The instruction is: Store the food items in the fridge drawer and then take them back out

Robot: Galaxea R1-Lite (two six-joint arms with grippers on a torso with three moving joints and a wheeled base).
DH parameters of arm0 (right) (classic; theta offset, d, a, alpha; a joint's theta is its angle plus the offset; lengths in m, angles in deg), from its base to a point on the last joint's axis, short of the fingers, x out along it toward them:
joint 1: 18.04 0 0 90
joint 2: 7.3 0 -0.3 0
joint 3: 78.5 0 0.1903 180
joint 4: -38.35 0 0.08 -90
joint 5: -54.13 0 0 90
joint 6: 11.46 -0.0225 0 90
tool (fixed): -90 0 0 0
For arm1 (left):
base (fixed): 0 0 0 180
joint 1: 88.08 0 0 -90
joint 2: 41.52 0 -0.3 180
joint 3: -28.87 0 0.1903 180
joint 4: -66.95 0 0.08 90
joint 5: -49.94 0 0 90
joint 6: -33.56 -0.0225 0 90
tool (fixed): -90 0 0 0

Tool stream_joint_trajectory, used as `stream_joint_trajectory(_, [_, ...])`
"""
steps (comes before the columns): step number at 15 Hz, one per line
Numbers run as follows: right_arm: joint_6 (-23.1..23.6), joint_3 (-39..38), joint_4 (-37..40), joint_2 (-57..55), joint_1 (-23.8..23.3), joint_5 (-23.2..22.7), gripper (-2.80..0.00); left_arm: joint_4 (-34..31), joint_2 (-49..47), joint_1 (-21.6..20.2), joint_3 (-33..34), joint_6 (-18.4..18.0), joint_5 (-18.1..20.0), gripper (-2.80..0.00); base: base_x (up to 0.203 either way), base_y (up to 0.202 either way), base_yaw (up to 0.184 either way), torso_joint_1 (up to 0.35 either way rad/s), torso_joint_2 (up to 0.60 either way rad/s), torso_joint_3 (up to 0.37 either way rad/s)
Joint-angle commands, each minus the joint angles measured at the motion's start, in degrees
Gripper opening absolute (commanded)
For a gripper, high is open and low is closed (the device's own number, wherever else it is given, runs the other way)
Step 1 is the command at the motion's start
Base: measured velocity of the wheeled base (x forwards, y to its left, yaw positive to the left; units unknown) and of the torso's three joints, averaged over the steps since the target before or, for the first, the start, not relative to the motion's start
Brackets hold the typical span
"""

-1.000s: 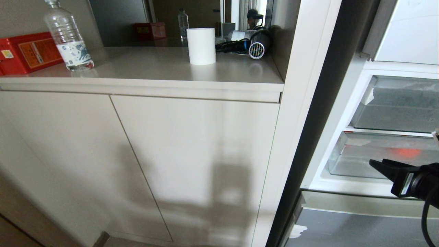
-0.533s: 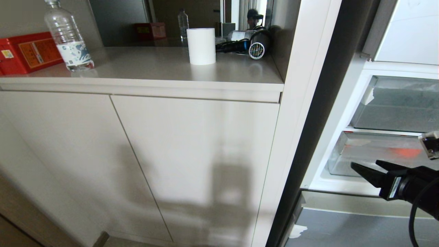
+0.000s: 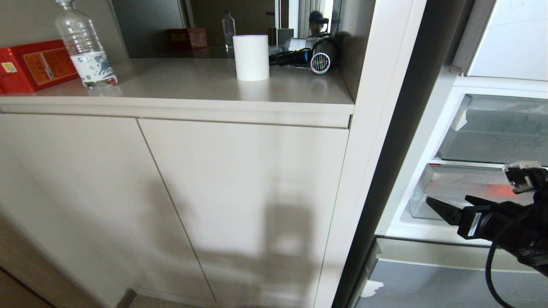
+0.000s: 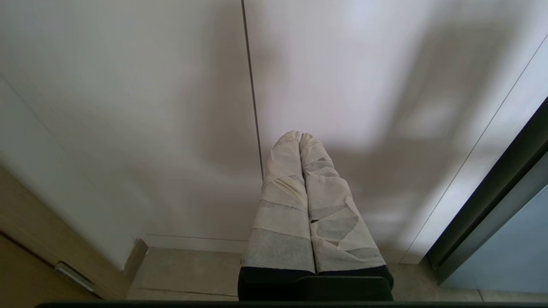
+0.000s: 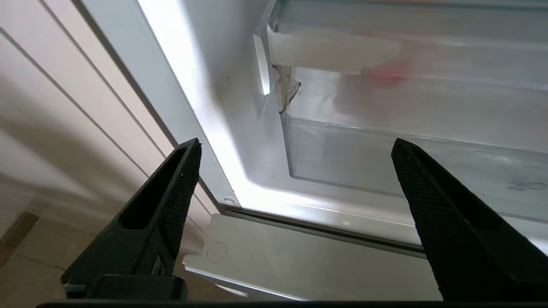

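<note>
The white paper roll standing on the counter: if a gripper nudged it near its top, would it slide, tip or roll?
The white paper roll stands upright on its flat end on the smooth counter, so a low push would probably slide it. It is taller than wide, so a high nudge may topple it. Once on its side, its round body would likely roll toward the hair dryer.

A pale bench point(image 3: 205, 85) tops plain cream cabinet doors point(image 3: 239, 192), crossed by a soft shadow. Beige floor tiles point(image 4: 184, 273) meet the cabinet base.
</note>
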Motion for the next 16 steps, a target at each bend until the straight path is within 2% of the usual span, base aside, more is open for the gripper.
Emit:
stream_joint_trajectory(1, [-0.1,0.5,-0.5,-3.1,0.0,0.0,0.00,0.0,0.0,0.0,0.0,0.0,0.0,-2.80,0.000,0.000,0.000,0.000,0.00,0.000])
stream_joint_trajectory(3, [-0.1,0.7,-1.6,-5.0,0.0,0.2,0.00,0.0,0.0,0.0,0.0,0.0,0.0,-2.80,0.000,0.000,0.000,0.000,0.00,0.000])
stream_joint_trajectory(7, [0.0,1.4,-8.4,-9.2,0.0,3.8,0.00,0.0,0.0,0.0,0.0,0.0,0.0,-2.80,0.000,0.000,0.000,0.000,0.00,0.000])
stream_joint_trajectory(16, [-0.1,2.5,-8.5,-9.3,0.0,4.3,0.00,0.0,0.0,0.0,0.0,0.0,0.0,-2.80,0.000,0.000,0.000,0.000,0.00,0.000])
